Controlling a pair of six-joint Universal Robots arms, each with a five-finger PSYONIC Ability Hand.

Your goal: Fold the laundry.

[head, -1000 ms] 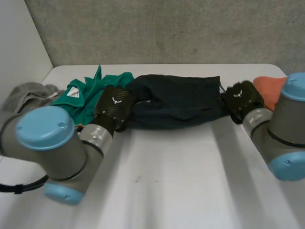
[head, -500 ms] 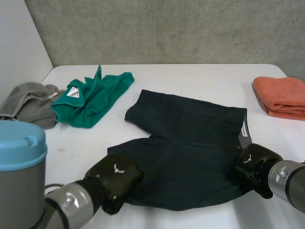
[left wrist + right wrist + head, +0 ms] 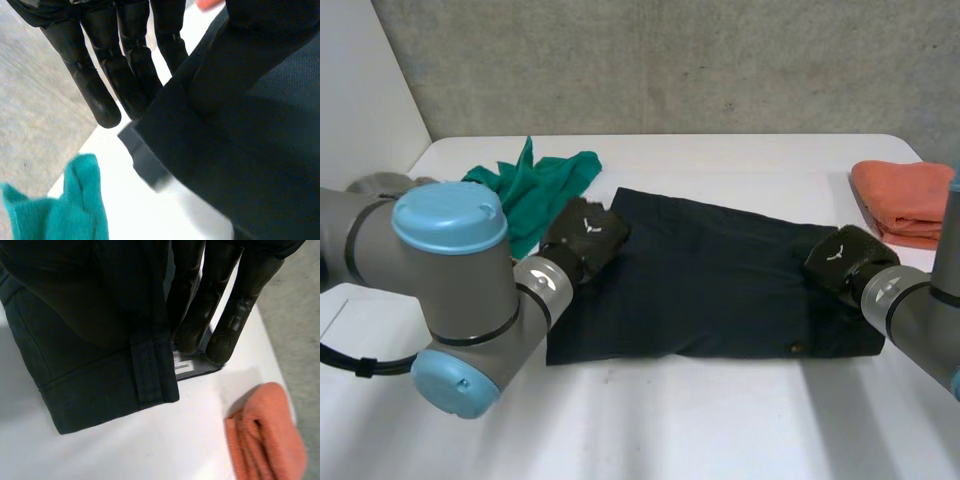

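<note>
Dark navy shorts [image 3: 710, 285] lie folded across the middle of the white table [image 3: 720, 420], with the waistband end at the right. My left hand [image 3: 585, 235] is at the shorts' left end, near its far corner. In the left wrist view its straight fingers [image 3: 100, 95] sit behind a cloth edge [image 3: 240, 125] pinched against the thumb. My right hand [image 3: 845, 257] is on the right end. In the right wrist view its fingers [image 3: 220, 315] clamp the doubled waistband edge [image 3: 100, 350], where a small label shows.
A green shirt [image 3: 545, 185] lies crumpled at the back left, close to my left hand, and shows beyond its fingertips [image 3: 65, 210]. A folded orange towel [image 3: 905, 200] [image 3: 265, 440] sits at the right edge. A grey cloth [image 3: 375, 183] peeks out behind my left arm.
The hands dragged the shorts from the back toward the front, spreading them flat. They then carried the near edge back over the far half, so the shorts now lie folded.
</note>
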